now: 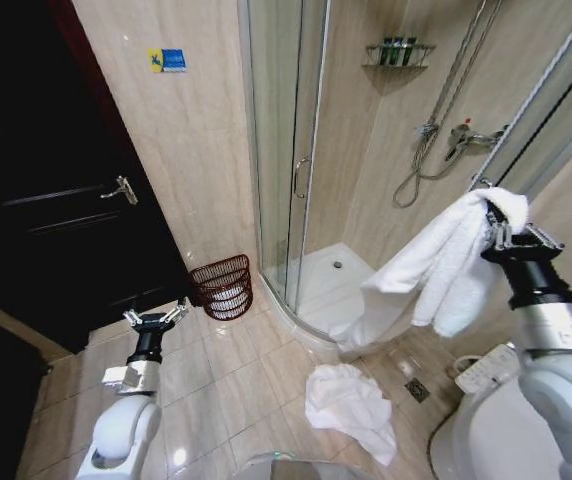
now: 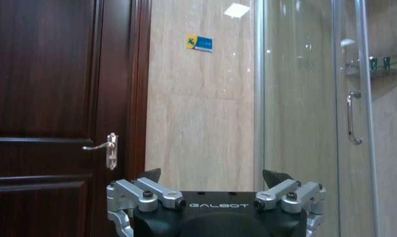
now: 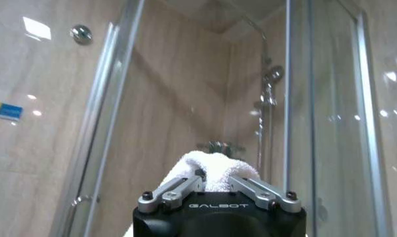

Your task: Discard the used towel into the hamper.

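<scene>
Two grippers in view, left gripper (image 1: 155, 319) low at 8 o'clock with fingers spread and nothing between them, right gripper (image 1: 511, 236) raised at 3 o'clock, pinched on a white towel (image 1: 436, 265) draping long-axis downward, another towel (image 1: 349, 405) crumpled on the floor tiles (image 1: 226, 375), hamper (image 1: 223, 286) upright, mouth up, farther at 8 o'clock beside the shower door (image 1: 286, 150).

The room was evenly and warmly lit from overhead, with bright ceiling-light reflections glaring off the glossy wall tiles (image 2: 205, 123) and the floor tiles (image 1: 216, 380). The dark door (image 1: 56, 220) fell almost to black in the head view, whose edges bowed with wide-angle distortion. Both wrist views looked soft, and faint reflections streaked the shower glass (image 3: 330, 113).
</scene>
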Robot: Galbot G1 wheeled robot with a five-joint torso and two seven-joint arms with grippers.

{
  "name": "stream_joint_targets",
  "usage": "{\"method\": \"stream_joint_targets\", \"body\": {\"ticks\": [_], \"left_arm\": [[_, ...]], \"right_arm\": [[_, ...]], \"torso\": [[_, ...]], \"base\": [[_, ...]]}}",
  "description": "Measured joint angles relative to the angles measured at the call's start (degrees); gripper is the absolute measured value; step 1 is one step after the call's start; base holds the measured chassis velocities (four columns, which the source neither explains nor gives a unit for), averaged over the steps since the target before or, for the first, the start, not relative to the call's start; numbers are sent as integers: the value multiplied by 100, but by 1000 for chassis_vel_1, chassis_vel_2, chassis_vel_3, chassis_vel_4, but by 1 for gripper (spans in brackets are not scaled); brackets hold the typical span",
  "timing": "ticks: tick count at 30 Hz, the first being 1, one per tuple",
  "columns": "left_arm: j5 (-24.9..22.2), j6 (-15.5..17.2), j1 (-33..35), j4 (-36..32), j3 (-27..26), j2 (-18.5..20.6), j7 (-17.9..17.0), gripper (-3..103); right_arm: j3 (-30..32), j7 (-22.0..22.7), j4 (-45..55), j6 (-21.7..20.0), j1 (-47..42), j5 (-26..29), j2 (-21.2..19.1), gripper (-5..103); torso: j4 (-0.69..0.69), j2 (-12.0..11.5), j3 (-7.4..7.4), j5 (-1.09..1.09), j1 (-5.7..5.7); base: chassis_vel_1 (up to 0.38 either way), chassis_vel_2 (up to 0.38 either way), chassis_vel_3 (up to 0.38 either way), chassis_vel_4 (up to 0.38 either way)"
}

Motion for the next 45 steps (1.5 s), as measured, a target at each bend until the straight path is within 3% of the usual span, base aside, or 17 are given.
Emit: {"method": "stream_joint_targets", "body": {"ticks": [10,45], "left_arm": [[-160,-33,87,-133,-84,79,4,100],[-19,177,129,-287,50,-32,32,100]], "right_arm": [[-148,-232,2,-119,-548,-445,730,3],[-335,-615,-9,254,-977,-767,1068,3]], "torso": [[0,0,0,-1,0],[-1,0,0,0,0]], "base": [[0,0,0,0],[23,16,19,25]]}}
